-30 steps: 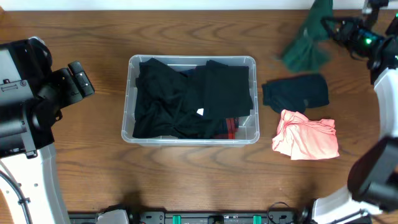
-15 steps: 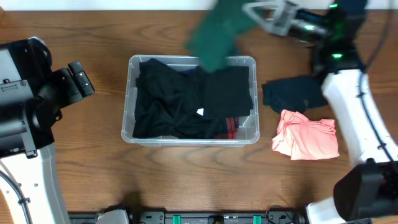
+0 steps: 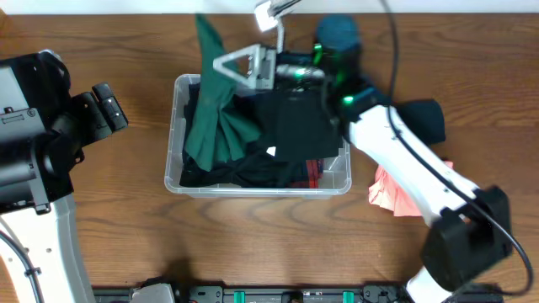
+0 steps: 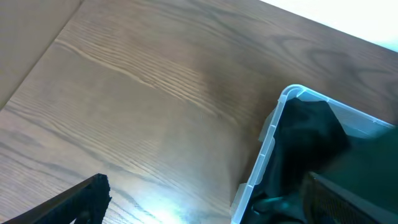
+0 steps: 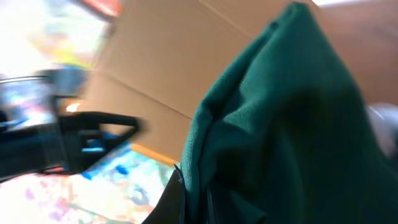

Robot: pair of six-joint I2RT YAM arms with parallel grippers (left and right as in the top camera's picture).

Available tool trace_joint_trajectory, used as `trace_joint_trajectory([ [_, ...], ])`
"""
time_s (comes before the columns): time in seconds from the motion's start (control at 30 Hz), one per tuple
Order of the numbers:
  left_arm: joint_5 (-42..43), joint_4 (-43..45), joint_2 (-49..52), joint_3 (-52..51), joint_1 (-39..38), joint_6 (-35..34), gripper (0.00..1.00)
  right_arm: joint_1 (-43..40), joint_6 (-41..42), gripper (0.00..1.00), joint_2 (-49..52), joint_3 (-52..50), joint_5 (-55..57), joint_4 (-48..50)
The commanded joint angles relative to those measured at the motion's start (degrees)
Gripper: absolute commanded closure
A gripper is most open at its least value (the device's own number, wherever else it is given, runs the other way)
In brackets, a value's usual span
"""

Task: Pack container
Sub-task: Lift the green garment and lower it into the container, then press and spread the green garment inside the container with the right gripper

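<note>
The clear plastic container (image 3: 176, 172) sits mid-table with several dark garments (image 3: 290, 126) inside; its corner also shows in the left wrist view (image 4: 273, 134). My right gripper (image 3: 226, 66) is over the container's back left part, shut on a green garment (image 3: 215, 118) that hangs down into the container. In the right wrist view the green garment (image 5: 280, 124) fills the right part of the frame. My left gripper (image 3: 105, 105) is left of the container, open and empty; only its finger tips (image 4: 205, 205) show in the left wrist view.
A pink garment (image 3: 392, 194) and a dark navy garment (image 3: 425, 118) lie on the wooden table right of the container, partly hidden under my right arm. A white strip runs along the table's back edge.
My right arm swung left from the back right corner with the green garment, now over the container's left part with the garment hanging in. The left arm has not moved.
</note>
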Motion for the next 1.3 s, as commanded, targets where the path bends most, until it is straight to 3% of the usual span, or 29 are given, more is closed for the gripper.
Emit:
trace_joint_trajectory([
  [0.0,-0.68,-0.2,0.04,-0.02,0.35,-0.28,0.02,-0.37,-7.21,0.99,2.71,0.44,2.91,-4.96],
  [0.13,-0.68,-0.2,0.04,-0.02,0.35,-0.28,0.02,-2.25,-15.85,0.99,2.93,0.44,5.35,-16.11],
  [0.43,-0.68,-0.2,0.04,-0.02,0.35,-0.28,0.02,-4.96,-16.02,0.99,2.71,0.46,-4.11,-15.04],
  [0.67,-0.68,-0.2,0.04,-0.02,0.35,-0.28,0.02,0.81,-8.28,0.99,2.71,0.46,-15.28,1.73],
  [0.8,-0.68,-0.2,0.04,-0.02,0.35,-0.28,0.02,3.87,0.24,0.99,2.71,0.46,-17.99,17.51],
  [0.93,-0.68,-0.2,0.04,-0.02,0.35,-0.28,0.02,4.63,6.23,0.99,2.71,0.46,-18.32,26.49],
  [1.1,-0.68,-0.2,0.04,-0.02,0.35,-0.28,0.02,2.71,4.02,0.99,2.73,0.44,-18.84,24.11],
  [1.27,-0.68,-0.2,0.04,-0.02,0.35,-0.28,0.02,-1.51,-12.79,0.99,2.73,0.44,-18.27,5.22],
])
